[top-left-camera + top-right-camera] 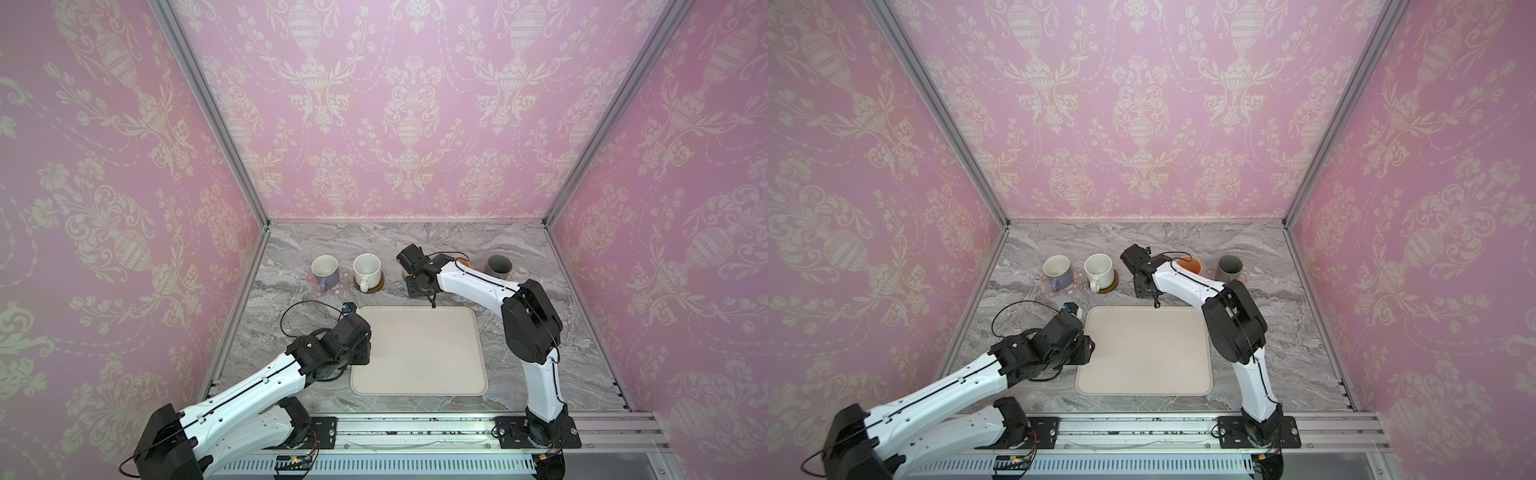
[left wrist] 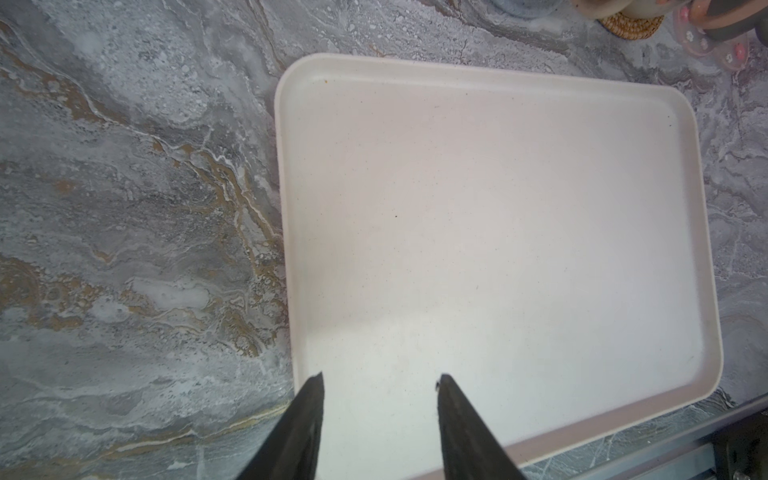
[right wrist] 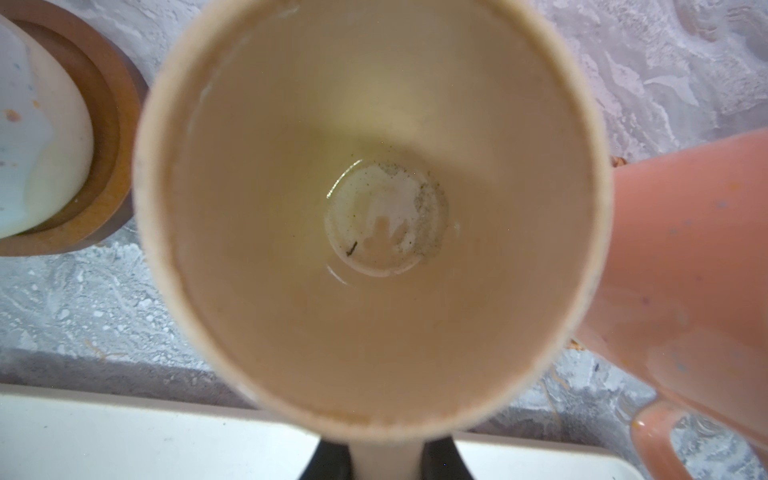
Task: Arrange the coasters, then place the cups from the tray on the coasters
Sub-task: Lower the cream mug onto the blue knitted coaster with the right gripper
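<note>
In both top views the white cup [image 1: 368, 268] [image 1: 1099, 268] and grey cup [image 1: 498, 266] [image 1: 1230, 268] stand beyond the far edge of the tray [image 1: 417, 351] [image 1: 1144, 351]. In the left wrist view my left fingers [image 2: 305, 419] stand apart over the tray. In the right wrist view my right fingers [image 3: 332, 463] are clamped on the handle of the cream-yellow cup [image 3: 374, 208], just beyond the tray.

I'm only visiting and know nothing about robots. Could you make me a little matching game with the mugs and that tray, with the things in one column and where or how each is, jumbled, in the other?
Things:
1. lavender mug
2. white mug
3. cream mug
4. tray

Place or state:
A. handle pinched in the right gripper
B. no mug on it
C. standing on the brown wooden disc
D. left end of the mug row

Pairs: 1-D, 2-C, 3-A, 4-B.
</note>
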You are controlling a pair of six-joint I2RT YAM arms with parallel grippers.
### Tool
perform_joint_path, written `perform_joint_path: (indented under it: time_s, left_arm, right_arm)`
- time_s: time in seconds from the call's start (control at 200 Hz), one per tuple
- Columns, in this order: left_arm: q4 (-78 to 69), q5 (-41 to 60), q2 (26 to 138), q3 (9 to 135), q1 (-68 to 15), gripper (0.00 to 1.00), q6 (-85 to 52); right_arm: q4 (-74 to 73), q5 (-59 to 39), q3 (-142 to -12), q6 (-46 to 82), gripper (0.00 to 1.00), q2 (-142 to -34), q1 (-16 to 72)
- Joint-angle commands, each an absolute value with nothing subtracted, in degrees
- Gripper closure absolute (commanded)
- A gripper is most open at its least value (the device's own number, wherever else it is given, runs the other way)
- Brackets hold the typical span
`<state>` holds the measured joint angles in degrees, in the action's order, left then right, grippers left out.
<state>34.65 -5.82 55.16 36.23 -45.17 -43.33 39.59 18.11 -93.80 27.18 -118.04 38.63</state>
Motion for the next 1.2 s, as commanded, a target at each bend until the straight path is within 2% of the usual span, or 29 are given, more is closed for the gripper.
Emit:
perform_joint_path:
  time_s: [0.0,1.196]
  left_arm:
    - [34.1,-4.4,55.7,35.7,-44.6,0.52,-41.7]
    - [33.6,-2.7,53.8,34.8,-43.4,0.52,-42.0]
  right_arm:
    - [37.8,21.5,-96.6,28.2,1.0,-117.7,38.0]
    - [39.3,15.0,-95.1,30.5,1.0,-118.9,40.5]
